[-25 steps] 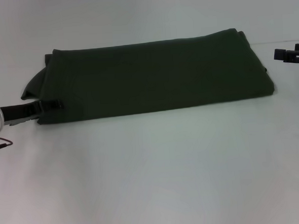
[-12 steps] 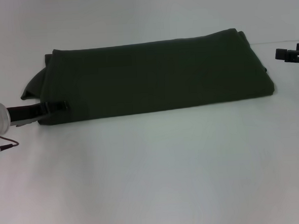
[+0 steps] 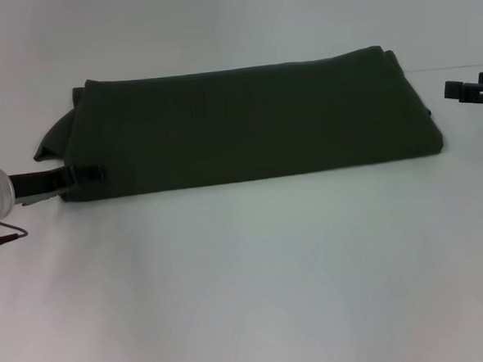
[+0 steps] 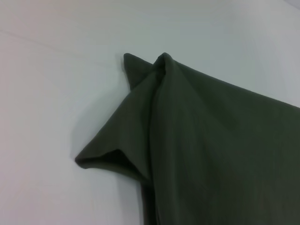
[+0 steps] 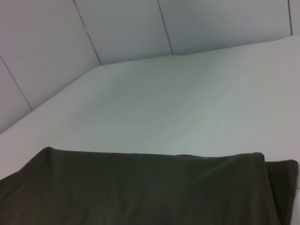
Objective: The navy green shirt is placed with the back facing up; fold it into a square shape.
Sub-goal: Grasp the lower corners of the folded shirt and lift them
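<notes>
Reaching along the white table (image 3: 248,295), my left gripper (image 3: 89,171) touches the near-left corner of the dark olive-green knit shirt (image 3: 246,123), a long band running left to right. I cannot tell its opening. My right gripper (image 3: 466,91) hangs beyond the far end.

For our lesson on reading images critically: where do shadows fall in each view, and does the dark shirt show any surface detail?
Head view: the dark olive-green knit shirt reads nearly flat, with only a thin shadow along its near edge. Left wrist view: a soft shadow beside the protruding sleeve, and the folds are visible. Right wrist view: faint creases only.
</notes>
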`<state>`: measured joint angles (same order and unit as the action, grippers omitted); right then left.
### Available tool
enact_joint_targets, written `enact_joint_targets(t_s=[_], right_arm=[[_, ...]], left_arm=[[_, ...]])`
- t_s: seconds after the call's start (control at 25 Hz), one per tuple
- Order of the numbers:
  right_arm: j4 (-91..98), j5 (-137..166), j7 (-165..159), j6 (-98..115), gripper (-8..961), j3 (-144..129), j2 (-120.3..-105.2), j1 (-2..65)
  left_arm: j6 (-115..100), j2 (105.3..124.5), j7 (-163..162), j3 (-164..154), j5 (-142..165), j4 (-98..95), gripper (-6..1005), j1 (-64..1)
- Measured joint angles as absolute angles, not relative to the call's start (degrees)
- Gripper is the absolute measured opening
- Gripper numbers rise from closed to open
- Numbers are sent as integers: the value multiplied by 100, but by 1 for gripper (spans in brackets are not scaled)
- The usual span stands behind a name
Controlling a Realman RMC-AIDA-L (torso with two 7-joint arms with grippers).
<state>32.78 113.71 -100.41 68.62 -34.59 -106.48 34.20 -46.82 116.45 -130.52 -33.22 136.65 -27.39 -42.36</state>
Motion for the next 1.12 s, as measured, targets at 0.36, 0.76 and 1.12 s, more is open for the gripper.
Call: enact_joint_targets(t_s=[0.36,0.76,1.12], right_arm=[[3278,11373,-10052,6813,941,-3459,-10652,3436],[3278,11373,-10055,6811,941,-3463,-10662,3434],[3278,11373,-10055,6812,941,-3463,-10684,3420]], left_arm=[[-4683,11645,-13092,-3322,13730,-2720,723,-4230],[-4686,11637,-13176,-3322,13934,-2740,455,-4247],[-4670,11636,-13140,-3322,13940,-2750,371,-4252]])
